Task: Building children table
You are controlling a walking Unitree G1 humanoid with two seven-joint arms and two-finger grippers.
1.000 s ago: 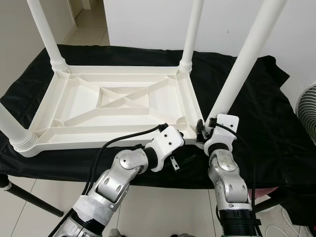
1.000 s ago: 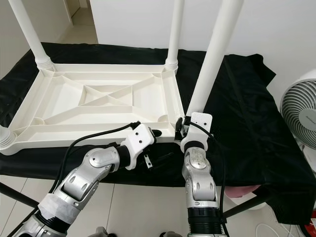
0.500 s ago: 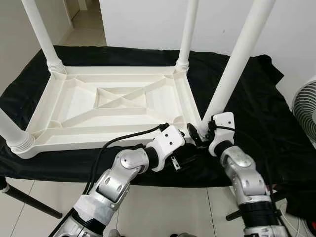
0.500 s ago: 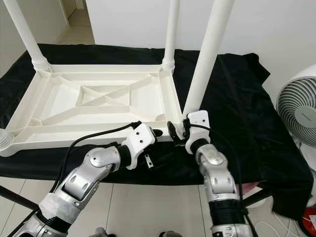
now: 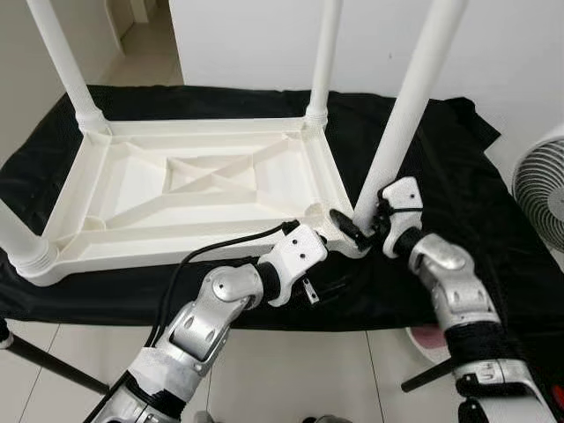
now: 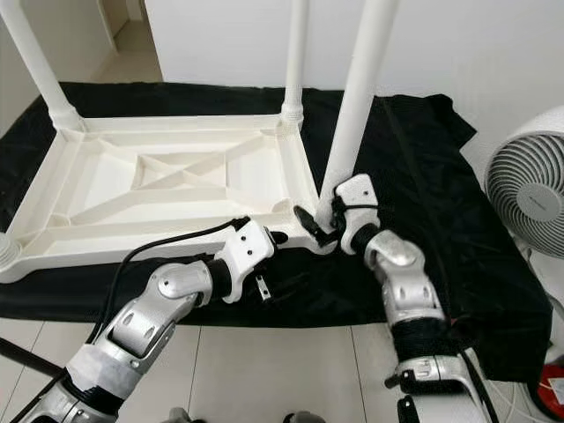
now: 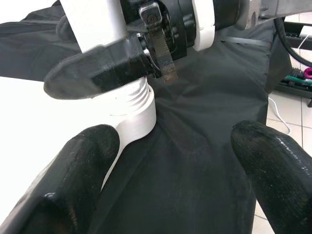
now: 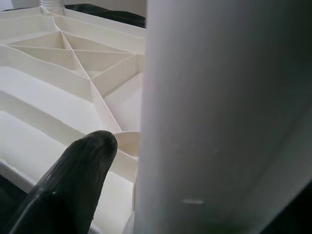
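Black-draped bench (image 5: 458,176), upturned white table (image 5: 203,189), legs (image 5: 407,106) skyward.

Upturned table (image 5: 203,189) on cloth (image 5: 458,194), fan (image 5: 539,181) to its right

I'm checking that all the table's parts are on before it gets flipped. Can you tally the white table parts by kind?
Table legs: 4 (far left, far right, near left, near right, the last at the right claw)
Tabletop, upside down: 1
Total: 5
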